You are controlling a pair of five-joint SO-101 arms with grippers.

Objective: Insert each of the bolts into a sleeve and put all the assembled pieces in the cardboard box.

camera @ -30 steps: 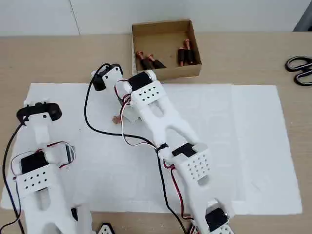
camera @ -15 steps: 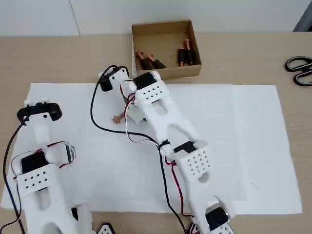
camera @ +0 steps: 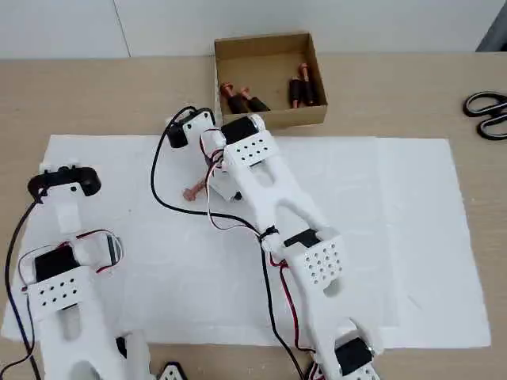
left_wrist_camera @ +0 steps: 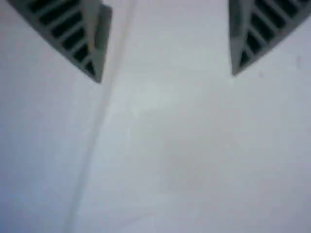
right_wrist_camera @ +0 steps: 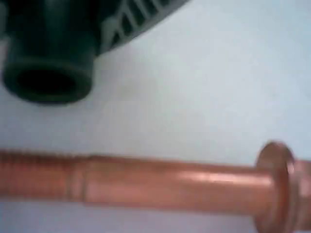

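Note:
A copper bolt (camera: 192, 192) lies on the white paper (camera: 396, 237), beside the tip of my right arm. In the right wrist view the bolt (right_wrist_camera: 146, 182) stretches across the paper. Its flanged head (right_wrist_camera: 274, 187) is at one end. A black sleeve (right_wrist_camera: 48, 58) hangs just above the bolt with its hollow end facing the camera. My right gripper (camera: 214, 187) is shut on the sleeve, one ribbed finger (right_wrist_camera: 141, 12) beside it. My left gripper (left_wrist_camera: 165, 68) stands open over bare paper at the left (camera: 62, 178). The cardboard box (camera: 269, 119) holds several assembled pieces (camera: 301, 87).
Scissors (camera: 487, 111) lie on the wooden table at the far right. A black cable (camera: 170, 210) loops over the paper next to the bolt. The box stands just beyond the paper's far edge.
My right arm has shifted to the right and a little toward the box, so more of the bolt shows. The left arm has not moved.

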